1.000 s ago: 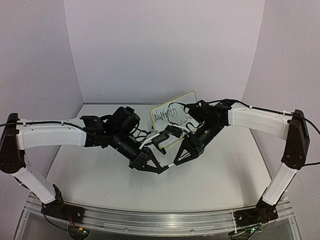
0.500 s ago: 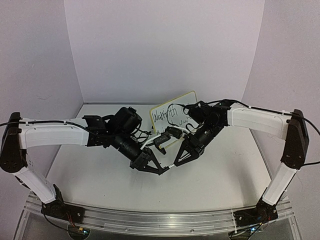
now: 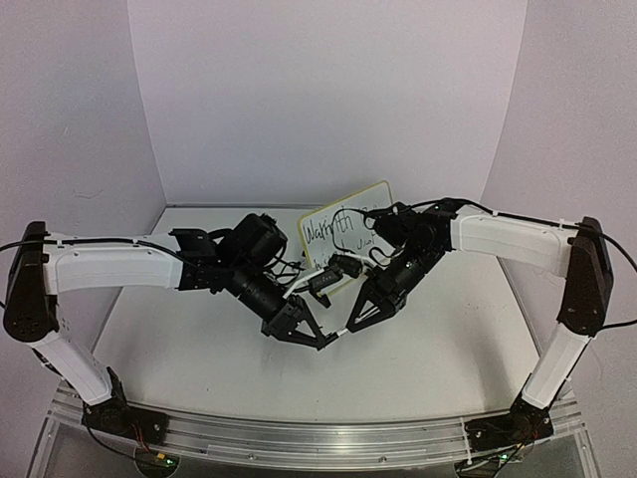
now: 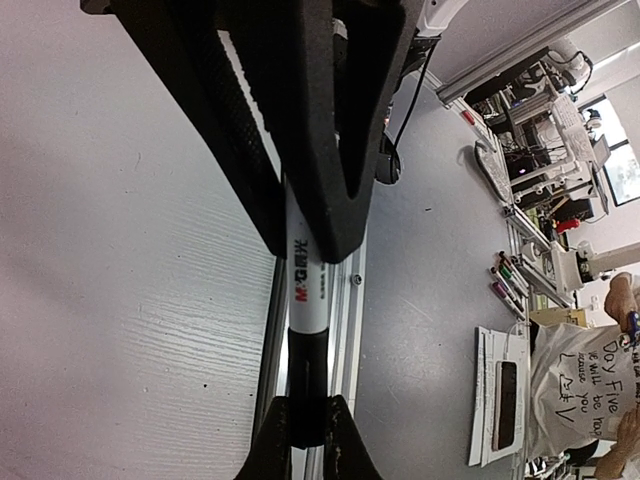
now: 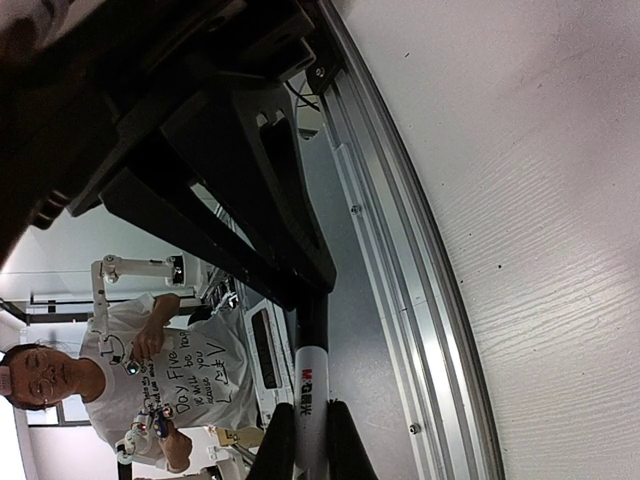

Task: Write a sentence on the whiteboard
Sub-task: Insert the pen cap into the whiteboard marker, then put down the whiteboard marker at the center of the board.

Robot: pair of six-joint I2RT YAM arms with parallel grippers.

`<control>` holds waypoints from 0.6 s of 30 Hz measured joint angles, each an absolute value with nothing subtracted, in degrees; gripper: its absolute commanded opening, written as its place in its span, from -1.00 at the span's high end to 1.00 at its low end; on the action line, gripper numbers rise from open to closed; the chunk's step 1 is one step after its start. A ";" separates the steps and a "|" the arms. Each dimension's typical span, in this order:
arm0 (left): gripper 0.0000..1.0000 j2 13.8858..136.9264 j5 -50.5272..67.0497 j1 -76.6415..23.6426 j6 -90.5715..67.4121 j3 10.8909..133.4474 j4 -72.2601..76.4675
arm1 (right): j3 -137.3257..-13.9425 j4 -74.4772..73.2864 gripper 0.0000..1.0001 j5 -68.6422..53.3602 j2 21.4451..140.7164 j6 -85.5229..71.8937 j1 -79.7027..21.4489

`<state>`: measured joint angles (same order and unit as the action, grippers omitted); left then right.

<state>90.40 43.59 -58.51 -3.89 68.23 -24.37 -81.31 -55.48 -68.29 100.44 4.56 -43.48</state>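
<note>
From above we see the whiteboard (image 3: 350, 207) standing tilted at the far middle of the table (image 3: 189, 349), just behind the two wrists; neither wrist camera shows it. The wrist views give us the grip instead: the left gripper (image 3: 318, 341) is clenched on the black end of a marker (image 4: 306, 292), and the right gripper (image 3: 353, 324) is clamped on its white barrel, so the pen bridges the two. They also look past the near edge to an aluminium rail (image 5: 400, 260), grey floor and a person (image 5: 190, 378) in a hand-lettered white T-shirt. The table is white with a faint grain, the walls (image 3: 328, 90) pale lilac. The board has a pale yellow rim. The sentence (image 3: 324, 229) is black handwriting in two lines. We read "Warmth" on top, and the right arm hides much of the rest.
</note>
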 measured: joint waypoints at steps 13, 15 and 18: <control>-0.18 85.74 32.94 -52.16 -2.76 66.72 -16.02 | -81.50 -45.96 1.00 -39.86 92.60 -0.98 -47.23; -0.24 81.72 30.33 -48.85 -3.77 64.47 -14.93 | -80.48 -45.27 1.00 -36.50 92.38 -1.38 -47.45; -0.30 77.54 26.24 -44.08 -4.71 62.31 -14.74 | -78.02 -43.78 1.00 -33.94 92.40 -1.91 -47.55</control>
